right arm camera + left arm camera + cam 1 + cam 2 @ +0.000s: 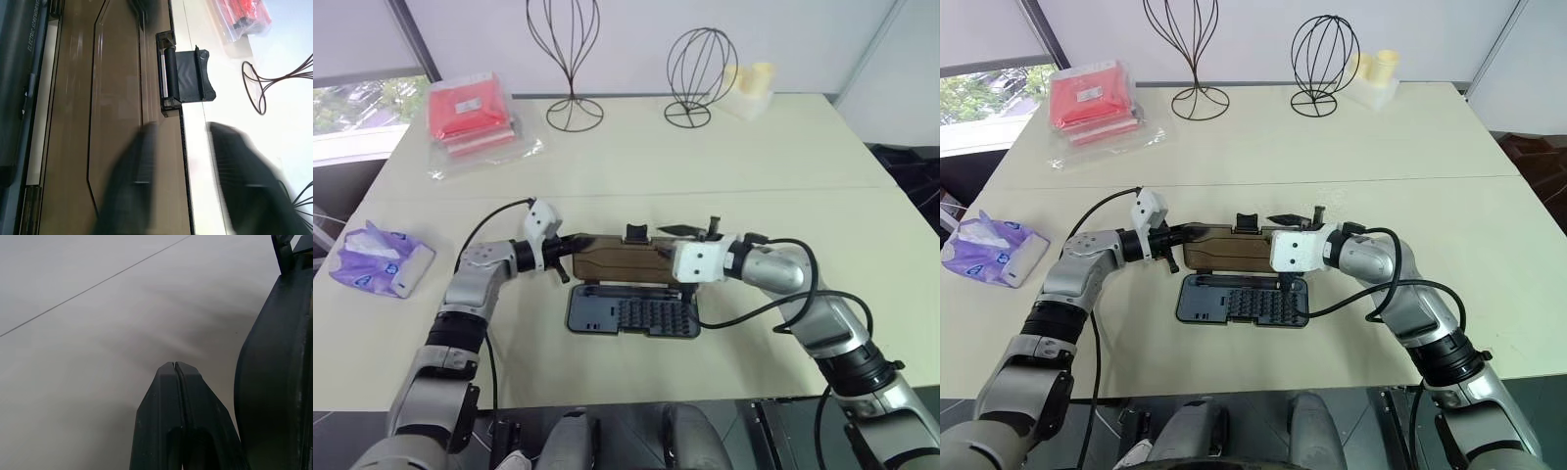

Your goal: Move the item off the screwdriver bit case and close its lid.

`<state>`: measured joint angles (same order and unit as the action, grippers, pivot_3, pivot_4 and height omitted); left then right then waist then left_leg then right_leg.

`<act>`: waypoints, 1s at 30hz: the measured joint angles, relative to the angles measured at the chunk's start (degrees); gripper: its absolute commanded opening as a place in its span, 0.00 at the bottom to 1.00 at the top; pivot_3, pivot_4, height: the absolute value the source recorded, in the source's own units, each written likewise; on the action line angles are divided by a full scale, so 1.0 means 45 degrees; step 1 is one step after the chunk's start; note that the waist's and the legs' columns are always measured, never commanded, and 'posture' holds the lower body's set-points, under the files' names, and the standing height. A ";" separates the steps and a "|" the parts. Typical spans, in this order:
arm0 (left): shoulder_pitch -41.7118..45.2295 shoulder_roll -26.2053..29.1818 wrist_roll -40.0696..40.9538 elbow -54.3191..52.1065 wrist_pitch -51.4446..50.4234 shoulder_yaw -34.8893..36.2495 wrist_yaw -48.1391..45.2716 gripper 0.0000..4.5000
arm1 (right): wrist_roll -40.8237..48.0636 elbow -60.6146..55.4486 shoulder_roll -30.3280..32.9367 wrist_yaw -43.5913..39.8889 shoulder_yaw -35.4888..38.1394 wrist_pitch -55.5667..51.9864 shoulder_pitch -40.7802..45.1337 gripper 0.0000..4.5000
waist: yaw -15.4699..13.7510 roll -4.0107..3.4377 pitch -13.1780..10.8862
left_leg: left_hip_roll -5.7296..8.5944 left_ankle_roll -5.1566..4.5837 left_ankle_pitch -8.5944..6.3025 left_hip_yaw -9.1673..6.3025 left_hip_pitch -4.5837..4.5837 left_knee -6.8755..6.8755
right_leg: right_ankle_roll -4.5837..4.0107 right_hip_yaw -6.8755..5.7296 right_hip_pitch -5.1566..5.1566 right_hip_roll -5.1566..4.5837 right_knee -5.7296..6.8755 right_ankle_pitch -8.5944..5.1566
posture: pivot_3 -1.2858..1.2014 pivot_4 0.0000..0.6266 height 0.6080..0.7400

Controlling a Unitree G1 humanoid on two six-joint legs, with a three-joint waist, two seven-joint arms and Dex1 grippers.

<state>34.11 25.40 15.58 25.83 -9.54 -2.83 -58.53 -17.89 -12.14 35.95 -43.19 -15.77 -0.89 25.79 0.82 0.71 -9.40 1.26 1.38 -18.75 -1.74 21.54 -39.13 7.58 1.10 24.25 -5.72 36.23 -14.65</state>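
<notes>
- At table centre, I see the screwdriver bit case (631,313) with its lid (612,262) raised, unlatched.
- Tissue pack (380,259) lies well apart near the left edge: removal done, closing remains.
- Left gripper (570,244): fingers pressed together, against the lid's end.
- Right gripper (690,231): spread astride the lid's edge.
- Open table all round the case.

The 2 black fingers (132,196) of the right gripper are blurred beside the translucent brown plastic lid (117,73).
</notes>
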 measured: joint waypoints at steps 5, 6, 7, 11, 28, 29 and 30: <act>0.0003 -0.0085 -0.0022 0.0002 0.0008 0.0000 -0.0004 0.00 | 0.0028 -0.0071 0.0431 -0.0388 0.0096 -0.0283 0.0187 0.99 | -0.0003 0.0000 0.0000 | 0.0000 0.0000 0.0000 0.0000 0.0001 0.0000 | 0.0000 0.0000 0.0000 0.0000 0.0000 0.0000 | 0.52 0.24 1.00; 0.0003 -0.0101 -0.0022 0.0002 0.0014 0.0000 -0.0014 0.00 | 0.0080 -0.0220 0.0619 -0.0600 0.0169 -0.0522 0.0219 0.99 | -0.0011 0.0000 0.0000 | 0.0000 -0.0001 0.0000 0.0000 0.0002 0.0000 | 0.0000 0.0000 0.0000 0.0000 0.0000 0.0000 | 0.52 0.24 1.00; 0.0003 -0.0114 -0.0022 0.0002 0.0018 0.0000 -0.0032 0.00 | 0.0220 -0.0432 0.0823 -0.0849 0.0302 -0.0820 0.0240 0.99 | -0.0018 0.0000 0.0000 | 0.0000 -0.0001 0.0000 -0.0003 0.0003 0.0000 | 0.0000 -0.0001 0.0000 0.0000 0.0000 0.0000 | 0.52 0.24 1.00; 0.0016 -0.0130 -0.0017 0.0000 0.0013 -0.0005 -0.0308 0.00 | 0.1236 -0.1616 0.1624 -0.1867 0.1407 -0.2444 0.0327 0.99 | -0.0027 0.0001 -0.0001 | 0.0000 -0.0005 -0.0003 -0.0004 0.0004 0.0000 | 0.0000 -0.0002 0.0000 0.0000 -0.0001 0.0000 | 0.52 0.24 1.00; -0.0808 0.1890 0.1440 -0.3797 -0.2812 -0.0090 -0.2955 0.00 | 0.2771 -0.3606 0.3997 -0.2691 0.3796 -0.5045 -0.2247 0.99 | -0.0017 0.0004 -0.0003 | -0.0007 -0.0076 -0.0042 -0.0006 0.0003 -0.0002 | 0.0000 0.0004 -0.0001 0.0001 0.0000 0.0000 | 0.52 0.24 1.00; -0.0865 0.1951 0.1584 -0.4049 -0.3031 -0.0091 -0.3052 0.00 | 0.2783 -0.3689 0.3997 -0.2608 0.3799 -0.5103 -0.2291 0.99 | -0.0018 0.0004 -0.0003 | -0.0007 -0.0076 -0.0042 -0.0007 0.0004 -0.0002 | 0.0000 0.0004 -0.0001 0.0001 -0.0001 0.0000 | 0.52 0.24 1.00; -0.0924 0.2009 0.1730 -0.4255 -0.3182 -0.0092 -0.3109 0.00 | 0.2785 -0.3739 0.3999 -0.2557 0.3805 -0.5144 -0.2376 0.99 | -0.0018 0.0004 -0.0003 | -0.0007 -0.0076 -0.0042 -0.0007 0.0004 -0.0002 | 0.0000 0.0004 -0.0001 0.0001 -0.0001 0.0000 | 0.52 0.24 1.00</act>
<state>29.95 34.44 23.36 6.68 -23.86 -3.24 -72.52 -5.36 -28.97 53.94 -54.69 1.35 -24.03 15.10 0.74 0.73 -9.41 1.23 1.04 -18.94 -1.77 21.56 -39.14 7.58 1.11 24.25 -5.72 36.22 -14.65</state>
